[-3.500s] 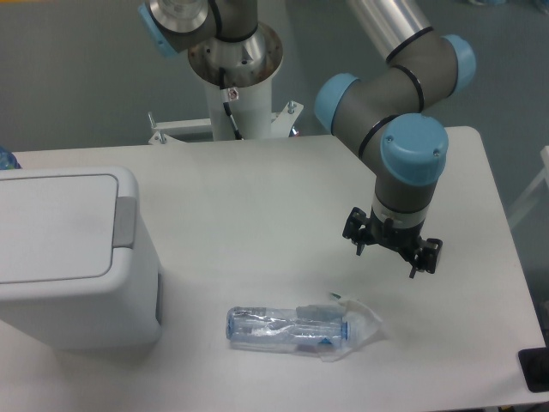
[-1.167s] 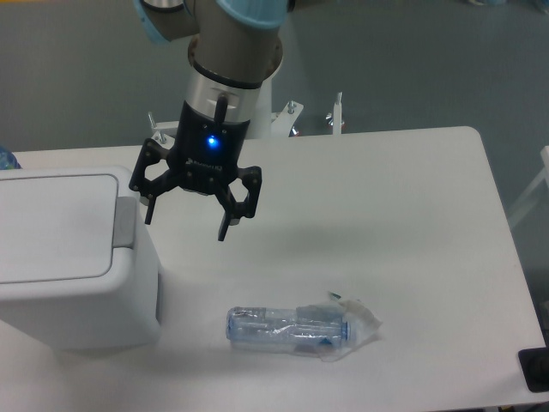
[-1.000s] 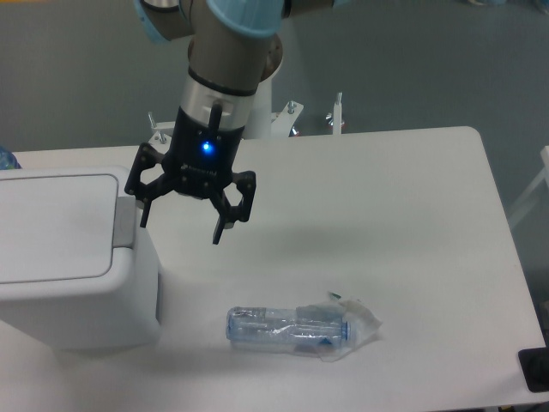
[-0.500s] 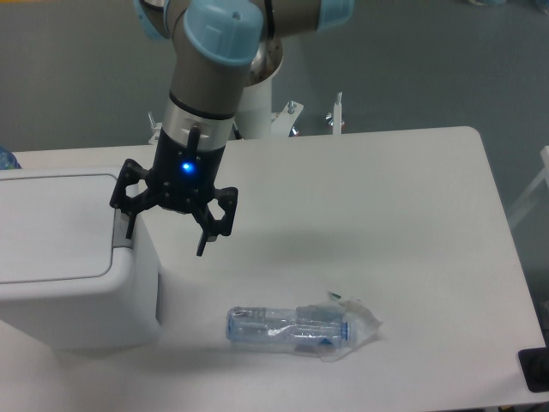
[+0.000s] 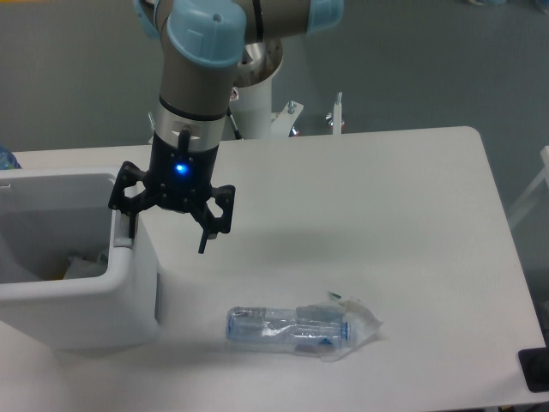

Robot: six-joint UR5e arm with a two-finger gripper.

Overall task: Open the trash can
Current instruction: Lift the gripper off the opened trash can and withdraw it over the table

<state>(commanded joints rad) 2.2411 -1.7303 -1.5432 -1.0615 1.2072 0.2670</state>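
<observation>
The large white trash can point(image 5: 81, 313) stands at the table's left. Its top is open: I see into the hollow inside, with crumpled white and yellowish waste point(image 5: 79, 263) at the bottom. The flat lid does not show. My gripper point(image 5: 165, 242) is open and empty, pointing down at the can's right rim. Its left finger point(image 5: 129, 225) is at the spot of the grey push tab, which it hides; its right finger point(image 5: 206, 236) hangs over the table beside the can.
A crushed clear plastic bottle point(image 5: 292, 329) with a blue cap lies on the white table point(image 5: 386, 215), front of centre. The arm's base column point(image 5: 253, 99) stands at the back. A dark object point(image 5: 535, 369) sits at the front right edge.
My gripper moved from the right side of the table to the can's right rim and came down on the push tab. The lid, shut half a second ago, is now open.
</observation>
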